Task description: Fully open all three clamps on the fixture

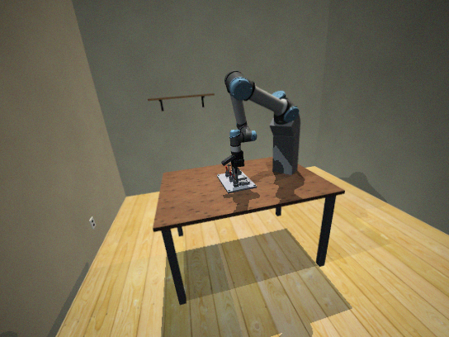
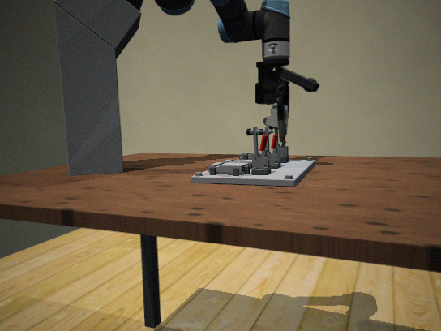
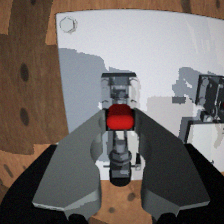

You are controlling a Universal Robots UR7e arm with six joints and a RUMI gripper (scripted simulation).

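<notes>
A grey fixture plate point(image 1: 248, 187) point(image 2: 297, 169) point(image 3: 150, 55) lies on the wooden table point(image 1: 194, 198) point(image 2: 344, 195). Three toggle clamps with red handles stand on it in a row. In the exterior view the two nearer handles point(image 2: 263, 143) point(image 2: 274, 141) stand tilted upright. My gripper point(image 1: 235, 170) point(image 2: 283, 131) point(image 3: 119, 110) comes straight down over the farthest clamp and is shut on its red handle point(image 3: 120, 118). The clamp's grey base point(image 3: 119, 85) shows beyond the fingers. Grey parts point(image 2: 229, 166) lie on the plate beside the clamps.
The arm's grey pedestal point(image 1: 285, 149) point(image 2: 89, 101) stands on the table behind the fixture. A small shelf point(image 1: 181, 97) hangs on the back wall. A hex bolt point(image 3: 67, 24) marks the plate's corner near the table's bare wood.
</notes>
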